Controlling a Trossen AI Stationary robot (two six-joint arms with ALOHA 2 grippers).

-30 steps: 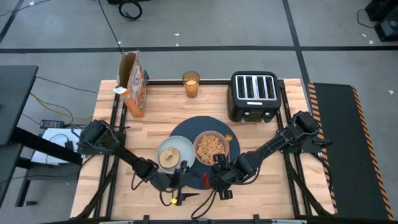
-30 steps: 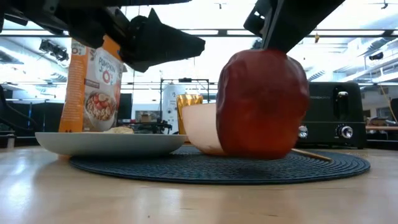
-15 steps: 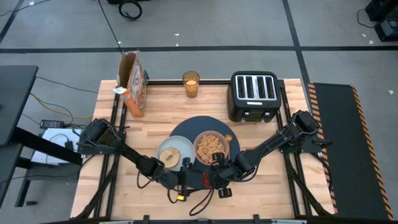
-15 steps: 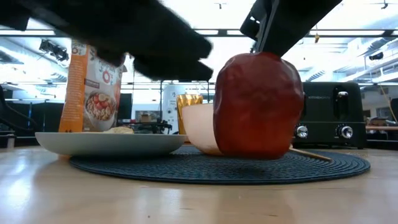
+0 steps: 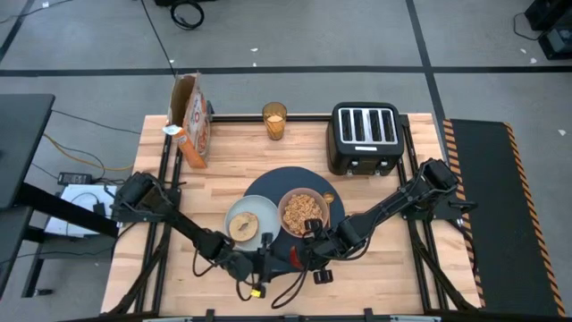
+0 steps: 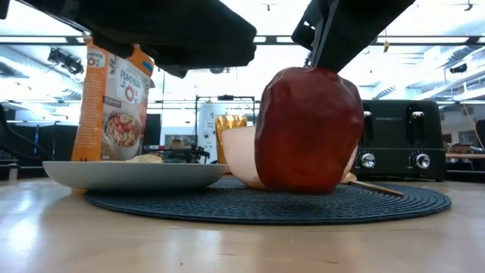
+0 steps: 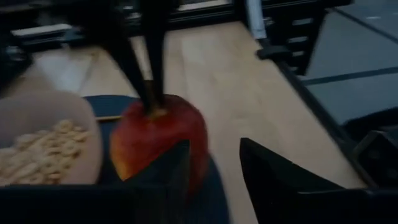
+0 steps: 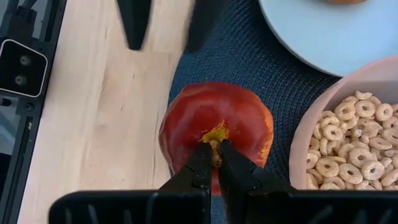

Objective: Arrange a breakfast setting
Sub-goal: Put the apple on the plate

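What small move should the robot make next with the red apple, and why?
Probably the left gripper should ease forward around the red apple: its fingers stand open near it, while the right gripper only pinches its stem.

You've got even overhead light up top, harsh backlit glare in the low view, and the left wrist view's dim and motion-blurred.

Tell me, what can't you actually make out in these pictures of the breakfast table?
- The apple: in the high view, nearly hidden under both grippers.
- The apple's underside: in the low view, whether it rests on the mat or hangs just above.
- The left gripper: blurred in its wrist view; whether its fingers touch the apple.
- The bagel: in the low view, only a sliver above the plate rim.
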